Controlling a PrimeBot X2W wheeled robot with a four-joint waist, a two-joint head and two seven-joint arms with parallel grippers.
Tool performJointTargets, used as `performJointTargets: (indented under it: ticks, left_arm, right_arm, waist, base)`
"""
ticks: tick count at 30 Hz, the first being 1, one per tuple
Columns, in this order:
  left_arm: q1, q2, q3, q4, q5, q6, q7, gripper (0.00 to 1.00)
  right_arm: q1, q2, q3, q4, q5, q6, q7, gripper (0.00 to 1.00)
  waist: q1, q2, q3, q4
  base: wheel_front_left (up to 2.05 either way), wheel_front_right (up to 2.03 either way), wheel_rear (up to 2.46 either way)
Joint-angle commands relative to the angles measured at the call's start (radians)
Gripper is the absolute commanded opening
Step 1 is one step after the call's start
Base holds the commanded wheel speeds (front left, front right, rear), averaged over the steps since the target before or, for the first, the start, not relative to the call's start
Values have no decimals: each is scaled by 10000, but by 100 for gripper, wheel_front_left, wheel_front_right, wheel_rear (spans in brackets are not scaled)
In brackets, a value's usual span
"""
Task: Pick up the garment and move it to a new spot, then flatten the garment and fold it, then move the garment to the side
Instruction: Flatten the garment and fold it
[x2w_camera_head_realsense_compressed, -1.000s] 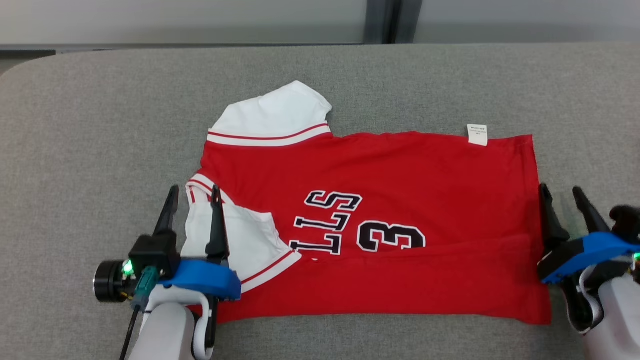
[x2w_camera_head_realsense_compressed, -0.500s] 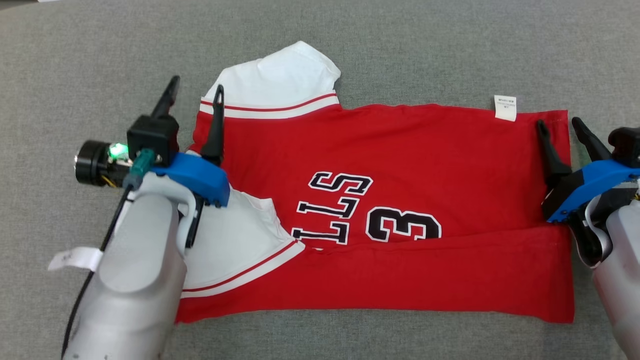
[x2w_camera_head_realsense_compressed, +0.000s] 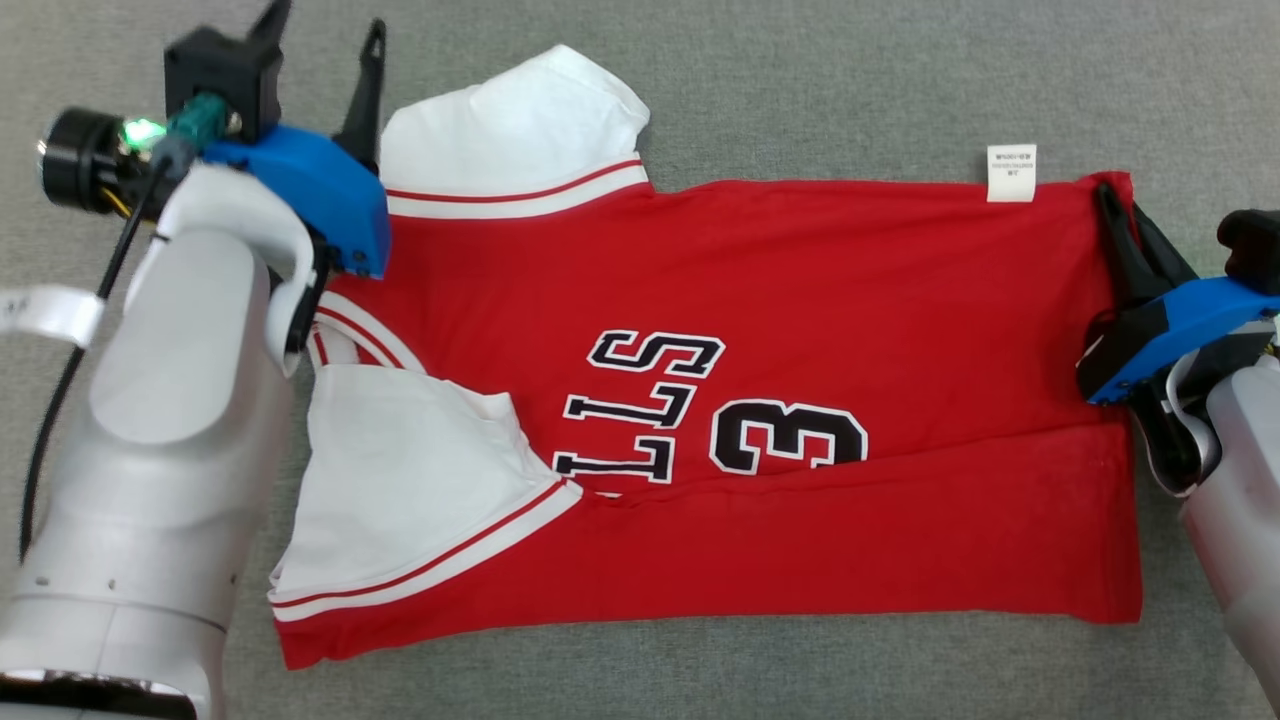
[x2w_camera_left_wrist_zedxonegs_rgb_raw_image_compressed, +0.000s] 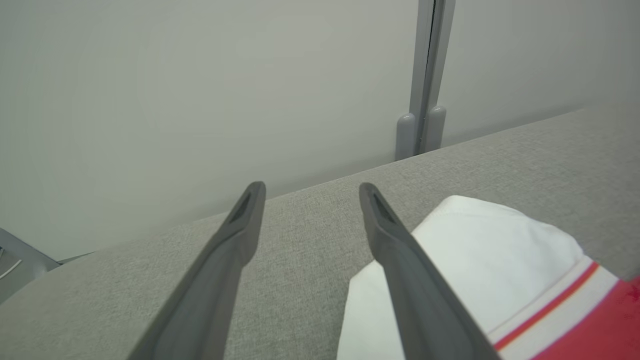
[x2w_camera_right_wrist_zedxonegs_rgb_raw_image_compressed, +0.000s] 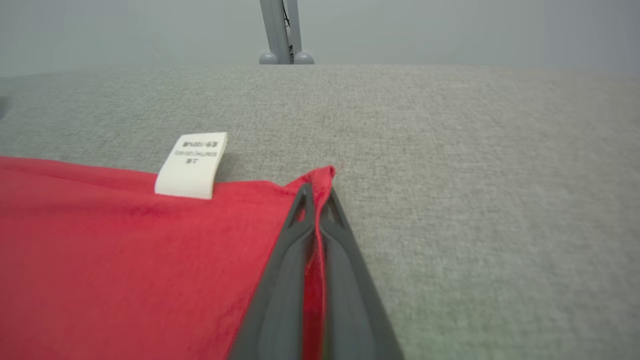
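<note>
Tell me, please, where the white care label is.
In the head view the white care label sticks out from the red jersey's far edge, right side, beside the corner the right gripper pinches.

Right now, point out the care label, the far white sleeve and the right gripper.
care label (x2w_camera_right_wrist_zedxonegs_rgb_raw_image_compressed: 191, 165), right wrist view, middle of the white tag.
far white sleeve (x2w_camera_head_realsense_compressed: 515, 125), head view, middle of its white cloth.
right gripper (x2w_camera_right_wrist_zedxonegs_rgb_raw_image_compressed: 316, 199), right wrist view, midway between its closed fingertips.

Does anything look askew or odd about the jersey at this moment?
The red jersey isn't flat: the near white sleeve lies folded over the lettering, a crease runs along its near side, and the care label pokes past the far edge. Nothing looks damaged.
</note>
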Motion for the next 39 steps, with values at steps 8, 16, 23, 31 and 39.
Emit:
performJointTargets:
  ticks: [8,16,23,31,39]
  left_arm:
    - [-1097,997,-2330,-314,-2479,-46,2173,100]
    - [-1487,2223,-4125,-950,-4533,-49,3576,100]
    - [-1828,2897,-5118,-1196,-5433,-50,3728,100]
    - [-1962,3096,-5826,-1027,-6277,-50,4037,100]
    - [-2060,3107,-6418,-768,-6591,-50,3820,0]
  right_arm:
    - [-365,171,508,-108,288,-3,-95,0]
    - [-627,257,838,-484,436,-3,-97,0]
    - [-801,252,1070,-783,535,-3,-99,0]
    - [-801,258,1179,-878,643,-3,-100,0]
    - [-852,212,1152,-924,723,-3,-101,0]
  waist:
    - [-1,0,455,-382]
    - [-1,0,797,-706]
    - [-1,0,1024,-878]
    - [-1,0,1138,-968]
    - [-1,0,1196,-970]
  base:
    - [0,0,0]
    - [0,0,0]
    - [0,0,0]
    - [0,0,0]
    - [0,0,0]
